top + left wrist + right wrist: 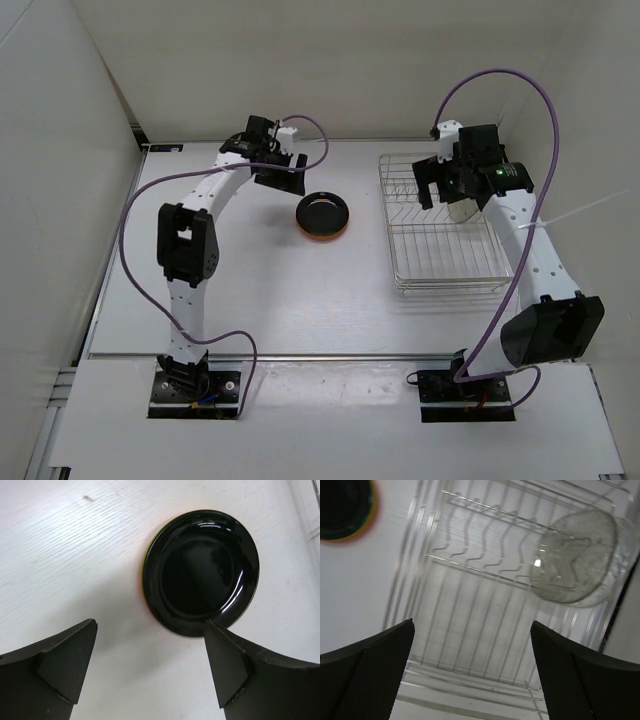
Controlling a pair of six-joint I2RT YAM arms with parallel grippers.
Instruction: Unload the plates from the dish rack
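Nearest me, the rack (pixel 440 262) sits on the right half of the table (pixel 250 300). Left of it and well apart, the black plate (pixel 200 572) lies on top of the orange plate (pixel 321 237), with just a rim of orange showing. My left gripper (pixel 150 625) hangs just past that stack, jaws spread wide, nothing in them. The right gripper (pixel 471 625) is over the rack's far half, also wide and empty, and the clear plate (pixel 575 560) sits in the rack close under it.
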